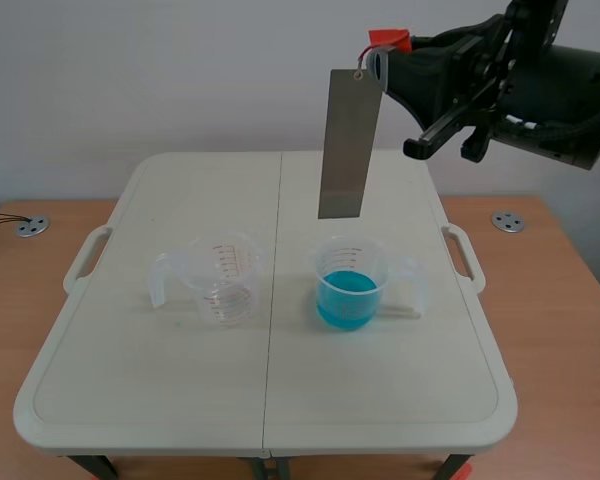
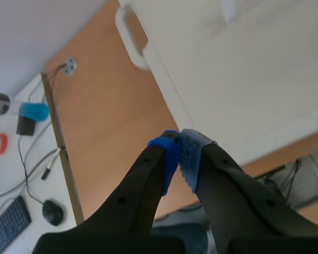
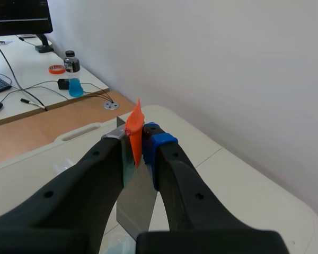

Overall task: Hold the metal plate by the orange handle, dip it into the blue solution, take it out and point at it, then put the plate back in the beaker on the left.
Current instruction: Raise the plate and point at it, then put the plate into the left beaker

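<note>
A grey metal plate (image 1: 347, 144) hangs upright above the beaker of blue solution (image 1: 348, 284), its lower edge a little above the rim. My right gripper (image 1: 383, 57), raised at the upper right, is shut on the plate's orange handle (image 1: 389, 40). In the right wrist view the orange handle (image 3: 134, 127) is pinched between my fingers, with the plate (image 3: 133, 201) dropping below them. An empty clear beaker (image 1: 223, 277) stands on the left of the table. My left gripper (image 2: 179, 153) is shut on nothing, over the table's edge, and does not show in the scene view.
The white folding table (image 1: 160, 390) has carry handles on both sides (image 1: 85, 257) (image 1: 464, 256) and stands on a wooden desk (image 1: 5, 300). Beyond the left edge lie cables, a keyboard (image 2: 8, 230) and a mouse (image 2: 53, 211).
</note>
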{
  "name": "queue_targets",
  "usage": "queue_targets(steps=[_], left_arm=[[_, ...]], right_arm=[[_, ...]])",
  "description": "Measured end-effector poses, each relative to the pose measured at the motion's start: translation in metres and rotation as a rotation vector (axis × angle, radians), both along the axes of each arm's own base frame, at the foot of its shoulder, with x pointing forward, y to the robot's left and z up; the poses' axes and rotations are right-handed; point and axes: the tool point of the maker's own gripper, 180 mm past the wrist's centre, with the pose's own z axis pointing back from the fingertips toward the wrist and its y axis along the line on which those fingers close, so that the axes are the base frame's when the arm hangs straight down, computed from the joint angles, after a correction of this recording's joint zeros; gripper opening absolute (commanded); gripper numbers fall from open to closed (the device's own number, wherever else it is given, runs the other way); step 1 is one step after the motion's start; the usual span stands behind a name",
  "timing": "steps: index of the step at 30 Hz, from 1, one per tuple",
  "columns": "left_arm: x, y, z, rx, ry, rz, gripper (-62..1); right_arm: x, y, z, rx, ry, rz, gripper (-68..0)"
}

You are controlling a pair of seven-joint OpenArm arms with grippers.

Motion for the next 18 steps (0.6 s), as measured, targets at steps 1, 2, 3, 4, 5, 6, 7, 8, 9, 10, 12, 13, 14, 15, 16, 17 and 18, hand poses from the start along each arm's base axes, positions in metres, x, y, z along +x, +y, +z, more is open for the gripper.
queue_targets(steps=[1,2,3,4,5,6,7,8,9,10,12,13,14,15,16,17,18], left_arm=[[-0.008,0.002,-0.004,0.003,0.026,0.003,-58.2],[-0.016,0.002,-0.009,0.006,0.052,0.004,-58.2],[-0.025,0.002,-0.013,0.006,0.079,0.004,-58.2],[-0.032,0.002,-0.017,0.005,0.102,0.003,-58.2],[-0.040,0.002,-0.020,0.005,0.126,0.004,-58.2],[-0.047,0.002,-0.024,0.001,0.148,0.006,-58.2],[-0.054,0.002,-0.026,-0.003,0.169,0.008,-58.2],[-0.060,0.002,-0.029,-0.006,0.188,0.010,-58.2],[-0.065,0.001,-0.031,-0.016,0.206,0.016,-58.2],[-0.070,0.001,-0.033,-0.024,0.222,0.022,-58.2],[-0.080,0.001,-0.038,-0.052,0.253,0.041,-58.2],[-0.084,0.002,-0.040,-0.061,0.267,0.050,-58.2],[-0.088,0.002,-0.042,-0.074,0.280,0.061,-58.2],[-0.090,0.004,-0.044,-0.076,0.290,0.069,-58.2],[-0.093,0.005,-0.047,-0.077,0.300,0.070,-58.2],[-0.097,0.004,-0.050,-0.081,0.316,0.064,-58.2],[-0.101,0.002,-0.054,-0.088,0.335,0.054,-58.2]], right_arm=[[0.001,0.002,0.003,0.001,-0.009,0.005,-66.0],[0.001,0.004,0.005,0.000,-0.016,0.011,-66.0],[0.001,0.006,0.007,0.000,-0.022,0.019,-66.0],[0.001,0.009,0.009,-0.001,-0.027,0.028,-66.0],[0.001,0.012,0.011,-0.002,-0.031,0.036,-66.0],[0.002,0.014,0.012,-0.001,-0.035,0.041,-66.0],[0.002,0.016,0.014,-0.001,-0.039,0.043,-66.0],[0.003,0.018,0.015,-0.001,-0.042,0.046,-66.0],[0.003,0.020,0.016,-0.001,-0.046,0.052,-66.0],[0.003,0.021,0.018,-0.001,-0.050,0.054,-66.0],[0.006,0.024,0.020,-0.001,-0.047,0.047,-66.0],[0.007,0.027,0.019,-0.006,-0.043,0.049,-66.0],[0.007,0.030,0.021,-0.004,-0.043,0.054,-66.0],[0.007,0.034,0.022,-0.002,-0.044,0.062,-66.0],[0.006,0.038,0.023,0.003,-0.046,0.070,-66.0],[0.006,0.042,0.025,0.007,-0.049,0.080,-66.0],[0.006,0.046,0.026,0.008,-0.049,0.085,-66.0]])
